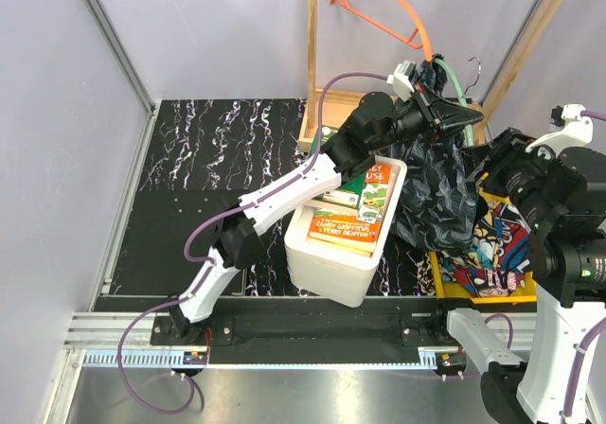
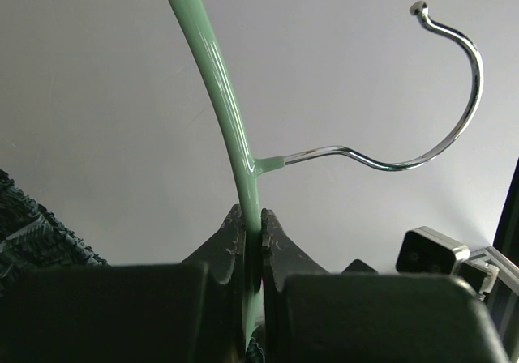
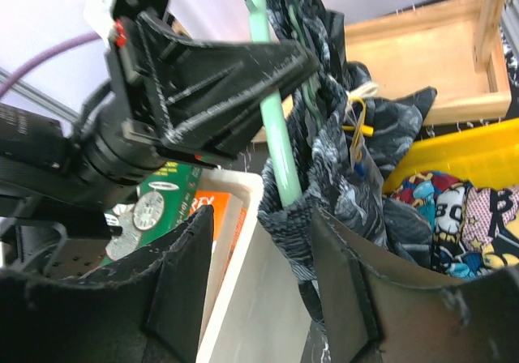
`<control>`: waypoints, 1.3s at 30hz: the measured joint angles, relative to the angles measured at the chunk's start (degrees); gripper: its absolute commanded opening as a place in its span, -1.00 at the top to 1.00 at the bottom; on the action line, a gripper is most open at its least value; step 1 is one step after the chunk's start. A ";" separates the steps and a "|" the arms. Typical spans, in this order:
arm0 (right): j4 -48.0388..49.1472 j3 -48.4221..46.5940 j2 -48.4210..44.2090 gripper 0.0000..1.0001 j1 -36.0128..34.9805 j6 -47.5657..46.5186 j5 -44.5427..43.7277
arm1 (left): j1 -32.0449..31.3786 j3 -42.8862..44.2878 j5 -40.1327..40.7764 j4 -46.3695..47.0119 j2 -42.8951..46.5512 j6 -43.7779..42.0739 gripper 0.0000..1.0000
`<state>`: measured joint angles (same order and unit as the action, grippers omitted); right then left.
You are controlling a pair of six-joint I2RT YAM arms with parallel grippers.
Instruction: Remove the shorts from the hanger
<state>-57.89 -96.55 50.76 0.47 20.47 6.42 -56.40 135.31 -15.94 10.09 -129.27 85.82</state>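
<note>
The left gripper (image 2: 253,232) is clamped on the green hanger (image 2: 217,96) just below its hook, holding it aloft at 1 o'clock over the counter (image 1: 218,150). The dark leafy shorts (image 1: 431,192) droop from it. They look light and limp and are likely to slide and bunch, so grasp a thick fold near the bar. The right gripper (image 3: 261,241) has its jaws apart, astride that fold. The comic-print shorts (image 1: 488,244) lie in the yellow bin (image 1: 473,297) at 4 o'clock. Counter: black, marbled — grey walls stand close.

White bin (image 1: 327,263) tight beside dark shorts (image 1: 431,192) — bare mat (image 1: 218,150) left
</note>
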 measured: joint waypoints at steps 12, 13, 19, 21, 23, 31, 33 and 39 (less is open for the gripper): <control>-0.52 1.18 0.09 0.74 0.02 -0.13 -0.92 | 0.17 -0.81 -0.07 1.68 0.00 1.22 1.00; -0.52 1.31 0.02 0.74 0.02 -0.07 -0.90 | 0.17 -0.85 -0.07 1.68 0.00 1.25 1.00; -0.20 2.12 -0.46 0.00 0.02 0.11 -0.92 | 0.17 -0.92 -0.07 1.64 0.00 1.38 1.00; -0.31 2.12 -0.52 -0.01 0.02 -0.09 -1.01 | 0.17 -0.92 -0.09 1.66 0.00 1.49 1.00; -0.31 2.12 -0.50 -0.02 0.02 -0.11 -1.09 | 0.17 -0.92 -0.09 1.97 0.00 1.51 1.00; -0.35 2.14 -0.37 0.58 0.02 -0.66 -1.68 | 0.22 -1.22 -0.11 2.67 0.00 1.60 1.00; -0.33 2.14 -0.31 0.84 0.02 -0.81 -1.99 | 0.33 -1.64 -0.11 3.23 0.00 1.70 1.00; -0.20 2.62 -0.39 1.00 0.02 -1.16 -2.29 | 0.35 -1.86 -0.15 3.34 0.00 1.88 1.00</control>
<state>-58.08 -93.93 50.37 0.49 19.31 4.12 -56.05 133.45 -16.10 13.43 -129.27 87.70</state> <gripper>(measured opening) 0.010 0.053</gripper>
